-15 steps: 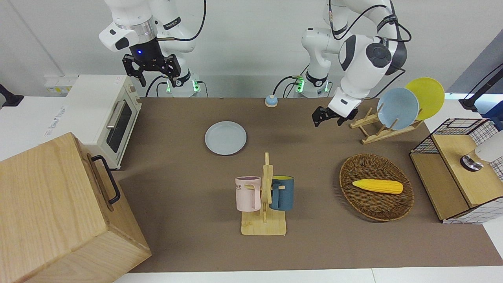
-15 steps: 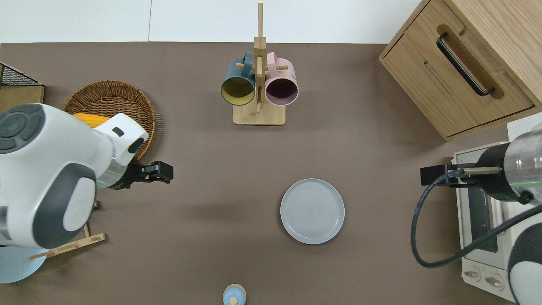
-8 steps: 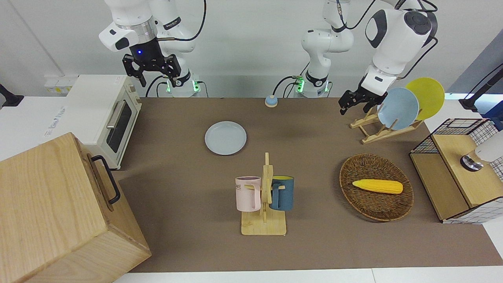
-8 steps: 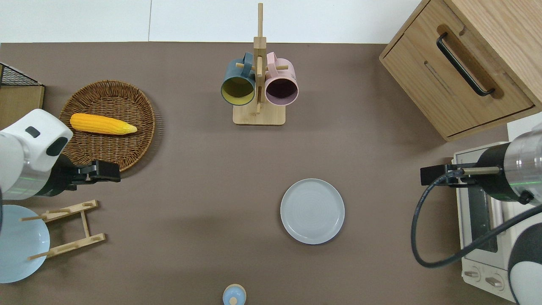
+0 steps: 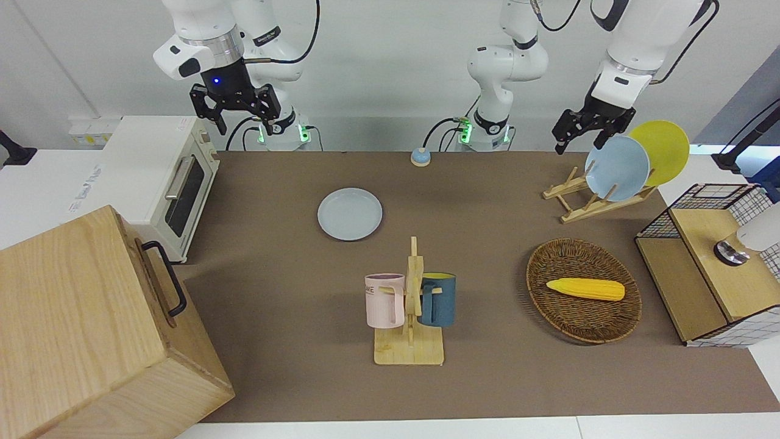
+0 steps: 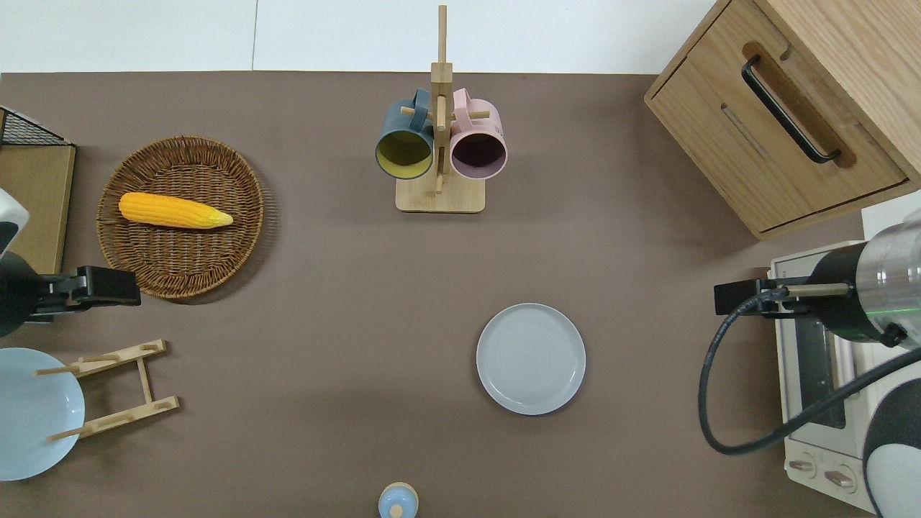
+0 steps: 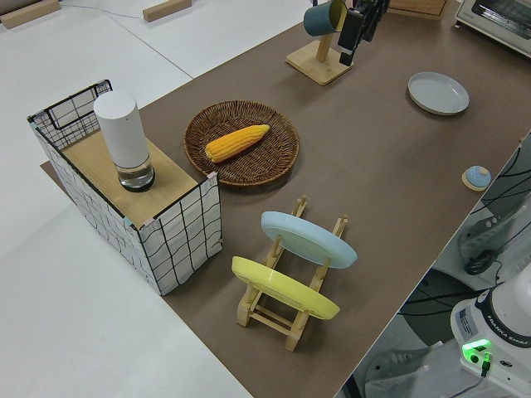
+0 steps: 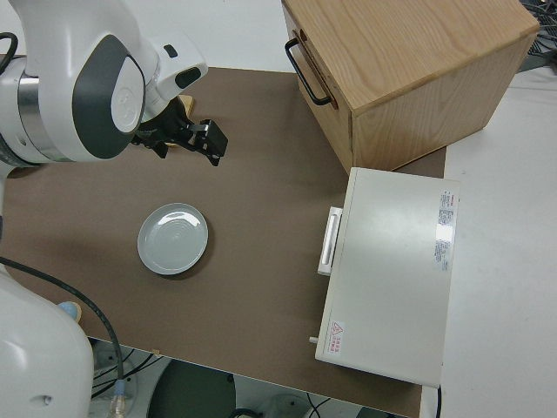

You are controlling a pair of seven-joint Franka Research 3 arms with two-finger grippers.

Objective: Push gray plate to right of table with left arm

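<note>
The gray plate [image 5: 350, 214] [image 6: 531, 358] [image 8: 172, 239] lies flat on the brown table [image 5: 274, 274], toward the right arm's end and nearer to the robots than the mug rack. My left gripper [image 5: 579, 145] [image 6: 133, 286] hangs open and holds nothing. It is up in the air over the strip between the wicker basket and the plate rack, well away from the gray plate. The right arm is parked, its gripper [image 5: 244, 126] open.
A mug rack [image 5: 409, 317] with a pink and a blue mug stands mid-table. A wicker basket [image 5: 548, 262] holds a corn cob [image 5: 585, 288]. A plate rack [image 5: 573, 204] carries a sky-blue and a yellow plate. A toaster oven [image 5: 161, 177], wooden cabinet [image 5: 91, 329], wire crate [image 5: 713, 262] and small bell [image 5: 420, 157] line the edges.
The left arm has lifted and swung back toward its own end, to a spot between the basket and the plate rack. The gray plate and the right arm have not moved.
</note>
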